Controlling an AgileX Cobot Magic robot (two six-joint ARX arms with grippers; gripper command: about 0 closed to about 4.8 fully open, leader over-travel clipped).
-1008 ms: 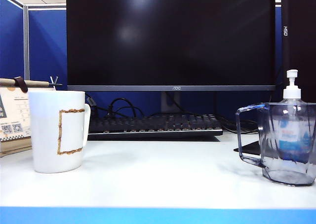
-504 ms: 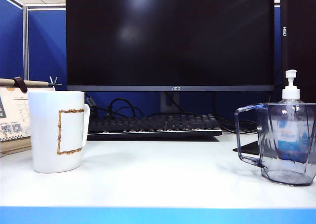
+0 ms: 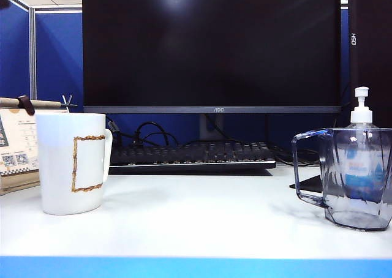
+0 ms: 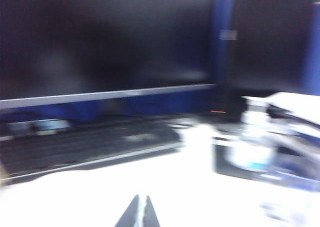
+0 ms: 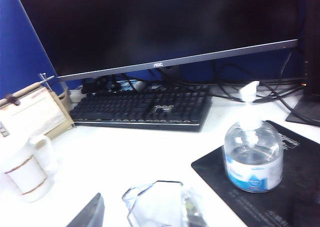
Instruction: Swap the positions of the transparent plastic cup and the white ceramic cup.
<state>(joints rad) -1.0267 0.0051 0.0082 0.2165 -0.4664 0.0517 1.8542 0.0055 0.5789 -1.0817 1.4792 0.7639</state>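
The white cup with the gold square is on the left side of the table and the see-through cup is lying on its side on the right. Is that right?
Almost. The transparent plastic cup is not lying down: the exterior view shows it standing upright on its base, on the right. The white ceramic cup does stand on the left of the table, with its gold square showing.

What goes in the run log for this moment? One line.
white ceramic cup: left, untouched | transparent plastic cup: right, untouched | left gripper: shut, empty | right gripper: open above plastic cup

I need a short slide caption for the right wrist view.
Open right gripper above the plastic cup; white cup apart, beside the keyboard.
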